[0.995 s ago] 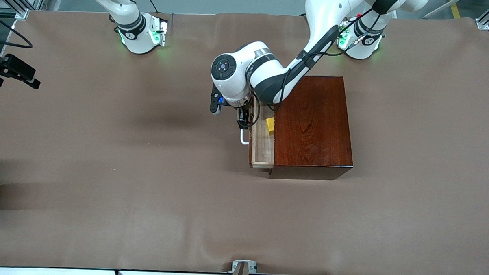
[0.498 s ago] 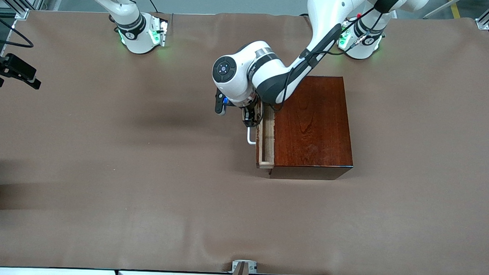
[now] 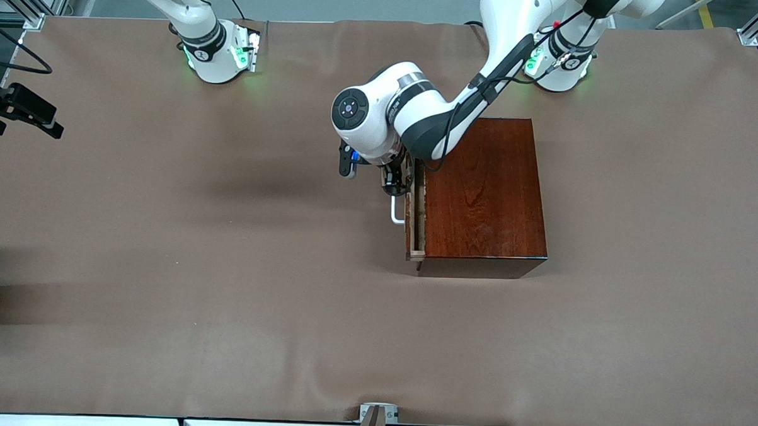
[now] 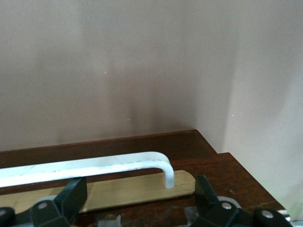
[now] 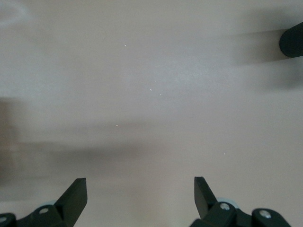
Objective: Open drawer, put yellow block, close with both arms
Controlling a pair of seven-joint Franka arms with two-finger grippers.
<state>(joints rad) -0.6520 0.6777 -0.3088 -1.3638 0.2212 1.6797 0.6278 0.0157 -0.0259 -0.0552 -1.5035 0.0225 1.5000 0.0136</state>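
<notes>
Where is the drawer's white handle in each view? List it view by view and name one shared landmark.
Front view: the white handle juts from the nearly shut drawer, just below the left tool.
Left wrist view: the handle runs across, just above the open tool's fingers.
Right wrist view: not in it.
Shared landmark: the drawer's dark front.

surface (image 3: 163, 243): we see a brown cloth covering it, slightly wrinkled | on it: we find one dark mahogany box (image 3: 483, 198) toward the left arm's end | both arm bases (image 3: 217, 56) along its edge
</notes>
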